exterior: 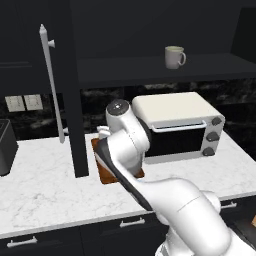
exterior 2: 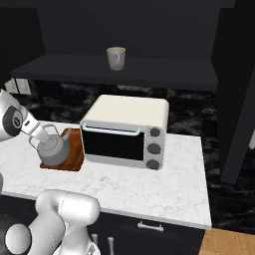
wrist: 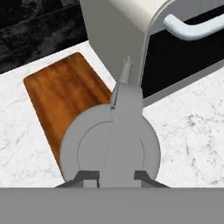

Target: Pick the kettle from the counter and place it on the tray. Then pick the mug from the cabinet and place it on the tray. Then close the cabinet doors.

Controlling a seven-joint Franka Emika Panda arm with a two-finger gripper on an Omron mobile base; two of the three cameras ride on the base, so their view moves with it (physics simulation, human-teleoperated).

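Gripped by its broad, flat handle between narrowed fingers (wrist: 110, 177), the squat matte-gray metal kettle (exterior 2: 53, 147) is held over the near end of the reddish-brown wooden tray (wrist: 65, 94) on the white marble table (exterior 2: 149, 182), apparently for setting down.

**A dark kitchen with one bright box**

The back wall (exterior 2: 189, 107) is black stone with pale wisps in it. A cream toaster oven (exterior 2: 127, 130) stands against it — it has a dark glass door, a pale bar handle and three round knobs. Two pale wall switches (exterior: 23, 103) sit side by side at the left. A black box (exterior: 6, 147) stands near them. Wooden floor (exterior 2: 226, 244) shows low down — warm and light brown.
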